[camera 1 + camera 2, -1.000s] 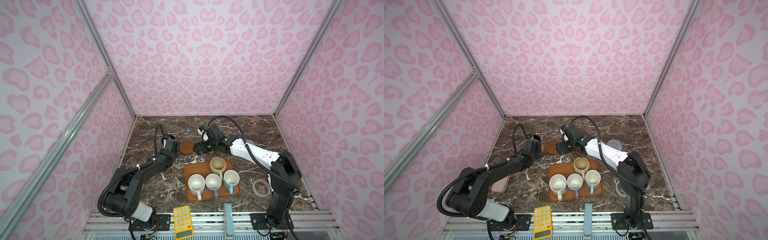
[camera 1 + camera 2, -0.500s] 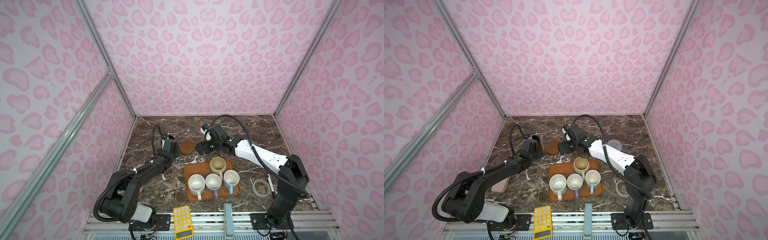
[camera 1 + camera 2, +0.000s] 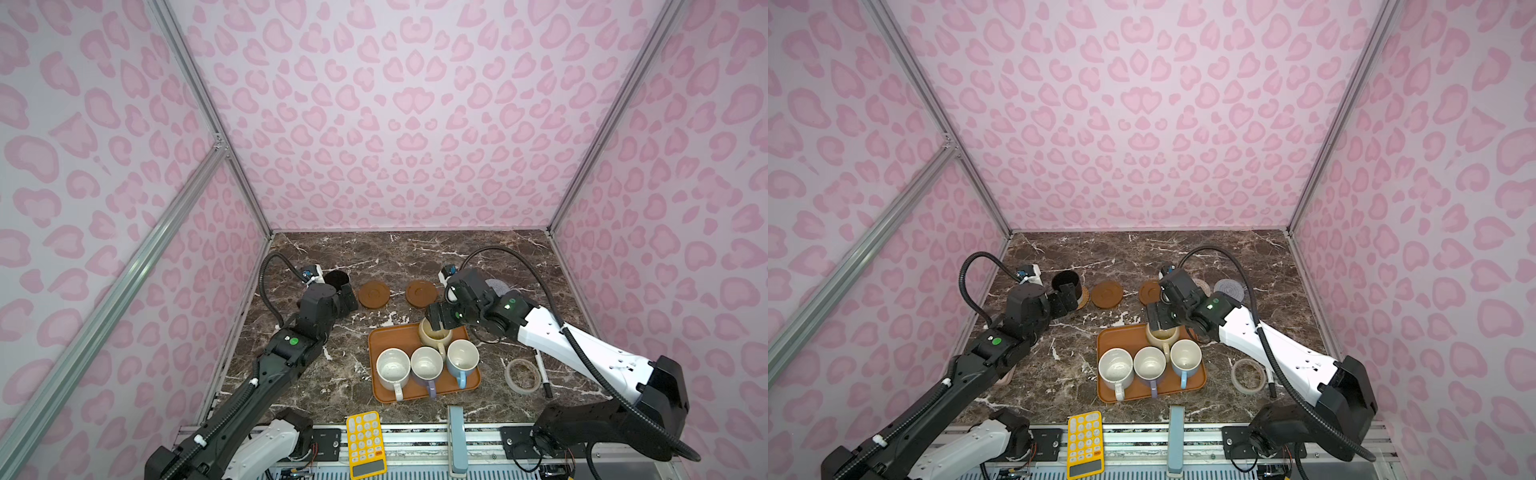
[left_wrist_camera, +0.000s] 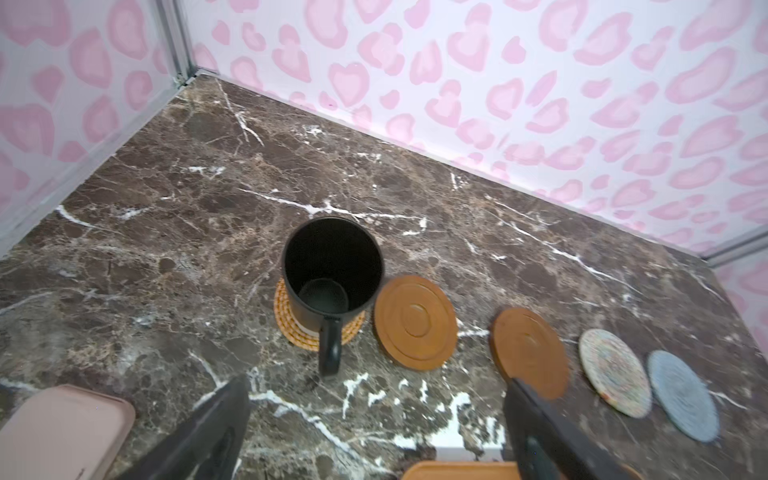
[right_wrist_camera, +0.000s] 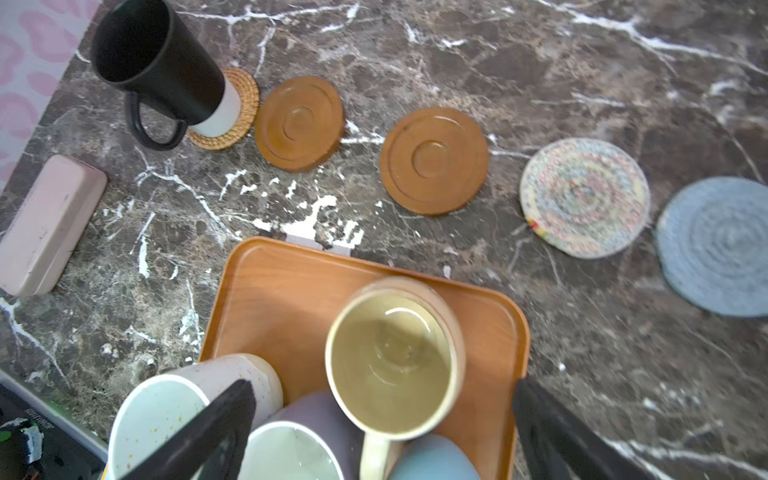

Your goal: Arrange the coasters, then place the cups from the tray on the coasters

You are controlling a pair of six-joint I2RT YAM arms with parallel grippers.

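Bright even overhead light, soft shadows; wrist views motion-blurred, edges bowed; top views sharp.

Both arms extended forward, left end effector (image 4: pixel 377 386) and right end effector (image 5: pixel 384 386) spread wide, apparently empty.

Both top views look down from high at the front; both wrist cameras sit close, sharing the coasters (image 4: pixel 415 322).

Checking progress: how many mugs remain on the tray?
4. Cream-yellow mug at the far edge of the tray; speckled white mug, lavender mug, light blue mug in a row before it. None hidden.
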